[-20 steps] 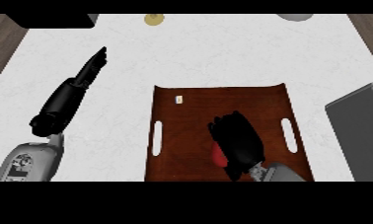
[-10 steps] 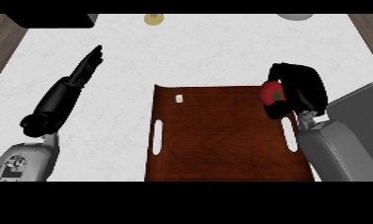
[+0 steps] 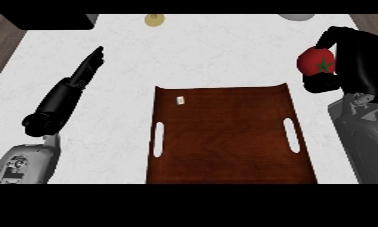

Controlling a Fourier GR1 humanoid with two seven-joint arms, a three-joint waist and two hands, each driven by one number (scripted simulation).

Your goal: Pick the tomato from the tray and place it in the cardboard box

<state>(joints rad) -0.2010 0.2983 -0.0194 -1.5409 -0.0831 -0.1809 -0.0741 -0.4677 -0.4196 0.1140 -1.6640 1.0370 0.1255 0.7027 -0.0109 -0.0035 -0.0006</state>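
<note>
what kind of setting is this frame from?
Probably a kitchen counter: a white marbled countertop, a brown wooden tray with handle slots lying on it, and a tomato held in the right hand. The left hand rests open at the left.

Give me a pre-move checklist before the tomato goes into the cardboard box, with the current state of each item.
1. Tomato held in the right hand: ok, fingers curl round it.
2. Tomato clear of the tray: ok, it is up and to the right of the tray's far right corner.
3. Cardboard box located: cannot tell, only a dark grey shape shows at the right edge, below the hand.
4. Left hand out of the way: ok, open and resting left of the tray.
5. Tray contents: ok, only a small white tag shows near its far left corner.
</note>
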